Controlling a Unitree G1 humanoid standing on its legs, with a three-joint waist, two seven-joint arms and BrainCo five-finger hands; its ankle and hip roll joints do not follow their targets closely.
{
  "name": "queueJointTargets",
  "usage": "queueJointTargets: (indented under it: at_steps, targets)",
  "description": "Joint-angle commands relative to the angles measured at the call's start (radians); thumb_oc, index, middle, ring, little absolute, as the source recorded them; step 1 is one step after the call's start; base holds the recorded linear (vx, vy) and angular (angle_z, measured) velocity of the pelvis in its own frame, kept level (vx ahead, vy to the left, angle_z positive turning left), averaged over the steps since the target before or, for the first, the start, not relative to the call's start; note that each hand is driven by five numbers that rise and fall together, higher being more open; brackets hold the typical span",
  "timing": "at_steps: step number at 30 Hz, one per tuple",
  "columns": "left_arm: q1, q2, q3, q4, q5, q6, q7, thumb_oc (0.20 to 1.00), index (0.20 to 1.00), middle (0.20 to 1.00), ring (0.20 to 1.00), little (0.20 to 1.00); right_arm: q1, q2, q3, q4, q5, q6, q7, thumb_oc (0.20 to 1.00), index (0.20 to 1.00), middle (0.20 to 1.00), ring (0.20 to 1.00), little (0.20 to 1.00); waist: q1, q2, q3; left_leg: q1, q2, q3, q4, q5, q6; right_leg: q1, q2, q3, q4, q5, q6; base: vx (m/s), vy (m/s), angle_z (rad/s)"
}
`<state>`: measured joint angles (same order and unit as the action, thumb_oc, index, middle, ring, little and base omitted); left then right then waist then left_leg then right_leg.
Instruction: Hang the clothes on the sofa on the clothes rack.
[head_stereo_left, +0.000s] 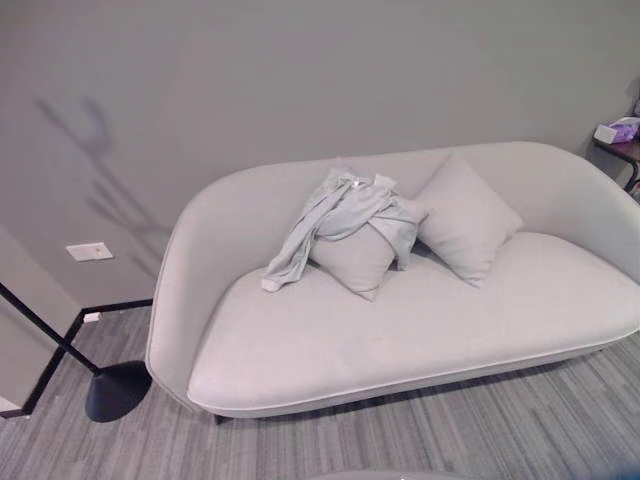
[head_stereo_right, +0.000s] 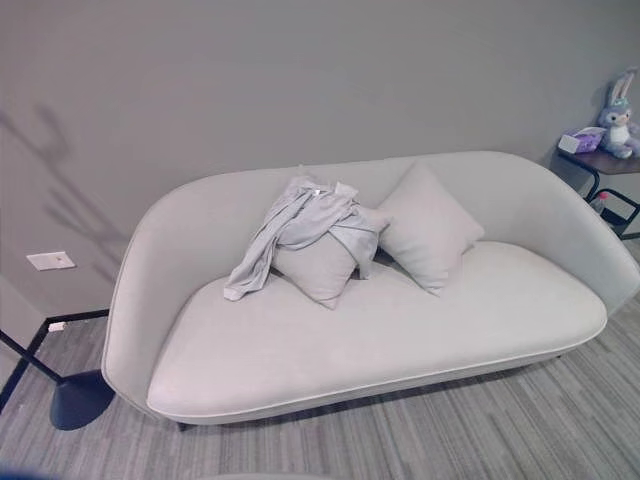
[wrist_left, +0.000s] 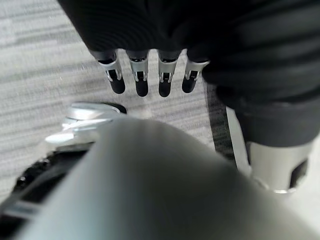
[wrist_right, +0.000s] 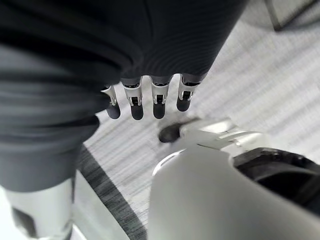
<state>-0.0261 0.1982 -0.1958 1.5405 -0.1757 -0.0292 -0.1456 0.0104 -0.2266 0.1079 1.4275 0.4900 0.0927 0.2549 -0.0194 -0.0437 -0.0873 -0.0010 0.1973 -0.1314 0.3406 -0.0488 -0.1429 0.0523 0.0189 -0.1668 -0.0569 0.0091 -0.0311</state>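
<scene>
Where the head camera's left eye looks down, a pale grey sofa (head_stereo_left: 400, 330) stands against a grey wall, on striped grey carpet. A light grey-green garment (head_stereo_left: 340, 220) lies crumpled over the left cushion (head_stereo_left: 355, 262), one sleeve trailing down to the seat on its left. A second cushion (head_stereo_left: 465, 220) leans against the backrest just to the right, touching the first. At the far right, a purple tissue box (head_stereo_left: 620, 130) sits on a dark side table (head_stereo_left: 628, 152). On the floor left of the sofa stands a round black base (head_stereo_left: 118, 388) with a black pole slanting up and away to the left; a white wall plate (head_stereo_left: 89, 251) is fixed low on the wall beyond it.

In the right eye view the same sofa shows more of its right end, and a lavender plush rabbit (head_stereo_right: 617, 118) sits on the side table beside the tissue box.

In the left wrist view, the left hand (wrist_left: 150, 80) hangs over the carpet with its fingers straight, side by side, holding nothing.

In the right wrist view, the right hand (wrist_right: 150, 97) likewise hangs above the carpet, fingers straight and relaxed, empty.
</scene>
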Motion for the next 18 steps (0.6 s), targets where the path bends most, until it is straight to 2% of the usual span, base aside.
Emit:
queueJointTargets:
  at_steps: [1, 3, 5, 7, 10, 11, 12, 15, 18]
  targets:
    - [-0.033, -0.021, -0.017, -0.037, -0.008, -0.009, 0.008, 1.0, 1.0, 1.0, 1.0, 1.0, -0.04, 0.012, 0.004, 0.076, -0.018, -0.022, -0.012, 1.0, 1.0, 1.0, 1.0, 1.0, 0.007, -0.001, 0.043, 0.069, 0.101, 0.195, 0.0, 0.182, 0.097, -0.049, -0.059, 0.041, 0.048, -0.002, 0.063, 0.15, -0.154, 0.28]
    - [-0.033, -0.02, -0.002, -0.045, -0.034, -0.011, 0.013, 1.0, 1.0, 1.0, 1.0, 1.0, -0.042, -0.002, 0.007, 0.078, -0.033, -0.023, -0.011, 1.0, 1.0, 1.0, 1.0, 1.0, 0.026, -0.002, 0.055, 0.013, 0.039, 0.217, 0.005, 0.108, 0.103, -0.027, -0.07, 0.04, 0.018, -0.002, 0.069, 0.12, -0.063, 0.18]
    - [-0.029, -0.02, 0.032, -0.027, -0.069, -0.01, 0.015, 1.0, 1.0, 1.0, 1.0, 1.0, -0.04, -0.01, -0.003, 0.082, -0.033, -0.023, -0.007, 1.0, 1.0, 1.0, 1.0, 1.0, 0.037, 0.0, 0.062, -0.045, -0.009, 0.241, -0.041, 0.056, 0.097, -0.012, -0.079, 0.022, -0.003, -0.012, 0.078, 0.1, -0.023, 0.08]
    - [-0.021, -0.017, 0.067, -0.016, -0.109, -0.006, 0.011, 1.0, 1.0, 1.0, 1.0, 1.0, -0.039, -0.012, -0.008, 0.085, -0.035, -0.025, -0.007, 1.0, 1.0, 1.0, 1.0, 1.0, 0.05, 0.0, 0.067, -0.112, -0.068, 0.25, -0.1, 0.041, 0.097, 0.004, -0.083, 0.011, -0.011, -0.022, 0.078, 0.08, -0.003, 0.22]
    - [-0.009, -0.017, 0.121, -0.012, -0.172, -0.003, 0.001, 1.0, 1.0, 1.0, 1.0, 1.0, -0.036, -0.004, -0.011, 0.089, -0.028, -0.024, -0.002, 1.0, 1.0, 1.0, 1.0, 1.0, 0.078, 0.021, 0.076, -0.167, -0.143, 0.22, -0.217, 0.109, 0.092, 0.043, -0.053, 0.007, -0.025, -0.038, 0.075, 0.17, 0.006, 0.08]
    - [-0.006, -0.018, 0.137, -0.012, -0.201, -0.003, -0.004, 1.0, 1.0, 1.0, 1.0, 1.0, -0.031, 0.004, -0.011, 0.091, -0.021, -0.023, 0.001, 1.0, 1.0, 1.0, 1.0, 1.0, 0.091, 0.036, 0.082, -0.193, -0.169, 0.194, -0.274, 0.165, 0.086, 0.07, -0.027, 0.015, -0.026, -0.054, 0.067, 0.19, 0.005, -0.08]
    - [-0.006, -0.018, 0.137, -0.012, -0.202, -0.003, -0.004, 1.0, 1.0, 1.0, 1.0, 1.0, -0.031, 0.004, -0.011, 0.091, -0.021, -0.023, 0.001, 1.0, 1.0, 1.0, 1.0, 1.0, 0.091, 0.035, 0.085, -0.187, -0.171, 0.194, -0.277, 0.166, 0.086, 0.074, -0.028, 0.015, -0.027, -0.055, 0.067, 0.2, 0.016, -0.18]
    - [-0.004, -0.02, 0.139, -0.011, -0.222, -0.004, -0.009, 1.0, 1.0, 1.0, 1.0, 1.0, -0.025, 0.007, -0.011, 0.09, -0.017, -0.024, 0.001, 1.0, 1.0, 1.0, 1.0, 1.0, 0.106, 0.05, 0.091, -0.217, -0.185, 0.153, -0.351, 0.223, 0.077, 0.106, 0.0, 0.044, -0.019, -0.085, 0.054, 0.21, 0.031, -0.34]
    - [0.003, -0.016, 0.136, 0.003, -0.212, -0.003, -0.012, 1.0, 1.0, 1.0, 1.0, 1.0, -0.014, 0.009, -0.013, 0.089, -0.024, -0.024, 0.003, 1.0, 1.0, 1.0, 1.0, 1.0, 0.108, 0.055, 0.091, -0.23, -0.179, 0.118, -0.396, 0.246, 0.068, 0.135, 0.016, 0.074, 0.005, -0.121, 0.044, 0.26, 0.058, -0.29]
